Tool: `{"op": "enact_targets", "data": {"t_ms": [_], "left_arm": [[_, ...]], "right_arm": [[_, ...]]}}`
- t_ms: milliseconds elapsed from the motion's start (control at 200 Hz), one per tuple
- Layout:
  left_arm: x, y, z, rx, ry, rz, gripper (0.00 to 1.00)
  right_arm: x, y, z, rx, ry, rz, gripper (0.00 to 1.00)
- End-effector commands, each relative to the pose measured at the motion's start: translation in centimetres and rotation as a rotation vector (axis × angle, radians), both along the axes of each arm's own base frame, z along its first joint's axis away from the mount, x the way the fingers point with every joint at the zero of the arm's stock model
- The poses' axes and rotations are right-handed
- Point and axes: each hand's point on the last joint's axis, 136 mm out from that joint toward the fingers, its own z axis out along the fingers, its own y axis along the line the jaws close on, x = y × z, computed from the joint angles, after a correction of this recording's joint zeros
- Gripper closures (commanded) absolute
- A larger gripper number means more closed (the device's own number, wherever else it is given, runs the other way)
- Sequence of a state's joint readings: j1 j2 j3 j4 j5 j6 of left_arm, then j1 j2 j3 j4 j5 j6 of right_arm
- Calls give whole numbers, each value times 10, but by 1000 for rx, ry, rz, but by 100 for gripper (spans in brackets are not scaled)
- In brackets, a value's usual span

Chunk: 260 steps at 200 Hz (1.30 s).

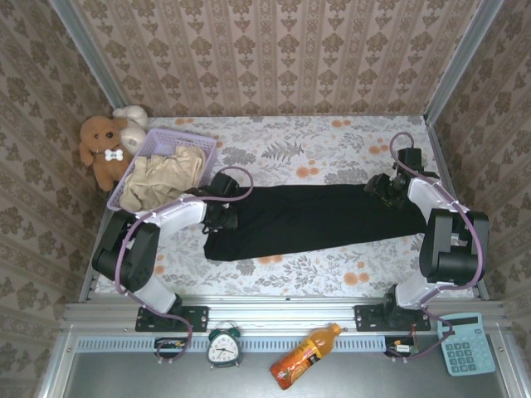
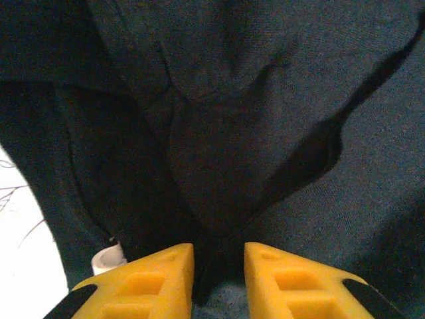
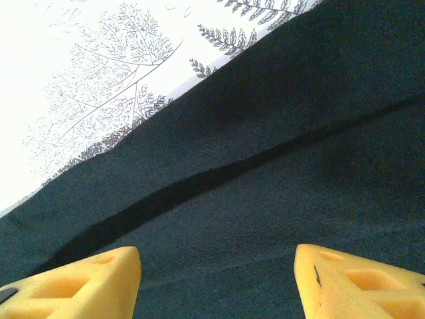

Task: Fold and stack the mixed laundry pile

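On the floral desk: black garment, a long flat strip of soft matte knit, long axis running left to right between the two arms. At its left end, left claw, yellow fingers narrowly parted, a crease of the cloth running into the gap; pinched or not, cannot tell. At its right end, right claw, spread wide over smooth cloth, gripping nothing. Well apart, up left: cream garment, crumpled inside the lavender mesh basket, nearer the left arm.
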<state>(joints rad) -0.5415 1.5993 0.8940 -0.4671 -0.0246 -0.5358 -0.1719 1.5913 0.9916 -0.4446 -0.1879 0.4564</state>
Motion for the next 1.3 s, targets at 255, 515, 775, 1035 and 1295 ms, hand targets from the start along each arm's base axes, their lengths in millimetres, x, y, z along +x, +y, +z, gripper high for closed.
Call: {"op": "enact_targets", "data": {"t_ms": [255,515,775,1035,1295], "left_arm": [[0,3,1,19,15,10,83],[-7,2,28,55,-19,-51,100],[-14,-23,63,14,-64,-140,100],[-49,-105,91,-181,-121,-491,100],[-140,-128,61,-210,22,-838,32]], "right_arm": [[-2,2,-9,3,31,-2,35],[-2,3,-11,15,33,-6,35],[-7,4,-6,10,29,-1,35],[-12,6,-3,18,17,-1,35],[-16,10,6,29,-8,9,34]]}}
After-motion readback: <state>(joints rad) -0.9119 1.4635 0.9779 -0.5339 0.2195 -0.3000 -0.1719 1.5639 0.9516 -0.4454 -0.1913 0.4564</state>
